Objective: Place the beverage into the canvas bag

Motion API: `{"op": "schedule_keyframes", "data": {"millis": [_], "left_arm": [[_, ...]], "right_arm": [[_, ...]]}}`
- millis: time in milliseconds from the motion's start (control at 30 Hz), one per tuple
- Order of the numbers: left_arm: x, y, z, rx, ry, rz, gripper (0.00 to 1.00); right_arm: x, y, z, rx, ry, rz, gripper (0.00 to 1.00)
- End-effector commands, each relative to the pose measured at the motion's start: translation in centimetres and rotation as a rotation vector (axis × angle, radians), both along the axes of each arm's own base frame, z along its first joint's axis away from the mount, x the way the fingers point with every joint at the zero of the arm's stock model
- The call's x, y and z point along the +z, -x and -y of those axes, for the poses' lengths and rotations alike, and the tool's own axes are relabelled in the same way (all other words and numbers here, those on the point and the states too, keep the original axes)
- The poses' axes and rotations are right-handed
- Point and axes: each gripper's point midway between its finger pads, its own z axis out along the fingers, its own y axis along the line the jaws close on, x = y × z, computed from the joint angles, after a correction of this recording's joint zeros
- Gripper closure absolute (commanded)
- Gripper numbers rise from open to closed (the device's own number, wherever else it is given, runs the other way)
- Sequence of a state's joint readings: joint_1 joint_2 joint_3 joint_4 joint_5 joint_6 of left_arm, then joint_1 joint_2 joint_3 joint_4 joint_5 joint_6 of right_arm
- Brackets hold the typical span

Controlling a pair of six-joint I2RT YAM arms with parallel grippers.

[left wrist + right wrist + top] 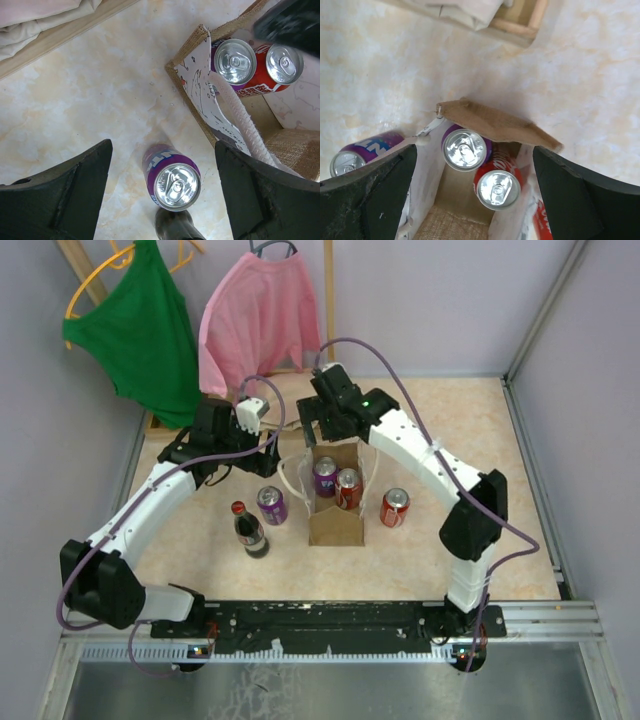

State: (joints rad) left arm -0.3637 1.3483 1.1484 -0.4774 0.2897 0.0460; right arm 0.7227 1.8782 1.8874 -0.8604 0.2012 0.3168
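The tan canvas bag (334,525) stands upright mid-table with a purple can (325,475) and a red can (348,487) inside. Both cans show in the right wrist view, purple (464,148) and red (497,186), and in the left wrist view (235,60). My right gripper (322,426) hovers open and empty over the bag's far rim (495,122). My left gripper (262,458) is open and empty left of the bag, above another purple can (172,180) standing on the table (272,504). A red can (395,507) stands right of the bag. A dark cola bottle (249,530) stands front left.
A green top (140,325) and a pink top (258,320) hang on a wooden rack at the back. Folded beige cloth (40,17) lies on the rack's base. Grey walls enclose the table on both sides.
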Motion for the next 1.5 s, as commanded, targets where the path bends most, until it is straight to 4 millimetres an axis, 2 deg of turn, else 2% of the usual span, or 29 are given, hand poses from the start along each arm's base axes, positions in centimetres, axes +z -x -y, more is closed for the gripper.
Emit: {"op": "schedule_keyframes", "data": {"millis": [0, 67, 133, 200, 300, 400, 567, 733, 833, 1133, 1467], "left_arm": [[2.3, -0.2, 0.2, -0.021, 0.028, 0.073, 0.11], [2.7, -0.1, 0.2, -0.023, 0.029, 0.09, 0.11], [3.2, 0.0, 0.1, -0.023, 0.03, 0.107, 0.11], [3.6, 0.0, -0.1, -0.018, 0.032, 0.122, 0.11], [3.7, 0.1, -0.2, -0.015, 0.029, 0.128, 0.11], [3.4, 0.3, -0.4, -0.014, 0.021, 0.122, 0.11], [3.0, 0.4, -0.4, -0.016, 0.014, 0.11, 0.11], [2.7, 0.5, -0.4, -0.022, 0.008, 0.098, 0.11], [2.6, 0.5, -0.4, -0.023, 0.006, 0.092, 0.11], [2.4, 0.7, -0.4, -0.025, 0.007, 0.084, 0.11], [2.2, 0.6, -0.3, -0.027, 0.008, 0.081, 0.11]], "right_arm": [[10.0, -0.9, 3.7, -0.136, -0.067, 0.248, 0.01], [11.2, -1.1, 6.4, -0.198, -0.081, 0.251, 0.01], [11.9, -0.9, 9.9, -0.274, -0.098, 0.242, 0.01], [11.8, -0.3, 13.2, -0.333, -0.081, 0.235, 0.01], [10.5, 1.1, 17.1, -0.394, -0.04, 0.187, 0.05], [7.2, 3.2, 19.3, -0.415, 0.028, 0.083, 0.07], [1.0, 6.2, 19.2, -0.412, 0.022, -0.084, 0.08], [-2.6, 7.6, 17.8, -0.398, -0.052, -0.171, 0.09], [-4.0, 7.9, 17.2, -0.376, -0.066, -0.214, 0.09], [-6.3, 8.4, 16.0, -0.333, -0.082, -0.287, 0.09], [-9.6, 10.0, 16.2, -0.332, -0.054, -0.379, 0.11]]}}
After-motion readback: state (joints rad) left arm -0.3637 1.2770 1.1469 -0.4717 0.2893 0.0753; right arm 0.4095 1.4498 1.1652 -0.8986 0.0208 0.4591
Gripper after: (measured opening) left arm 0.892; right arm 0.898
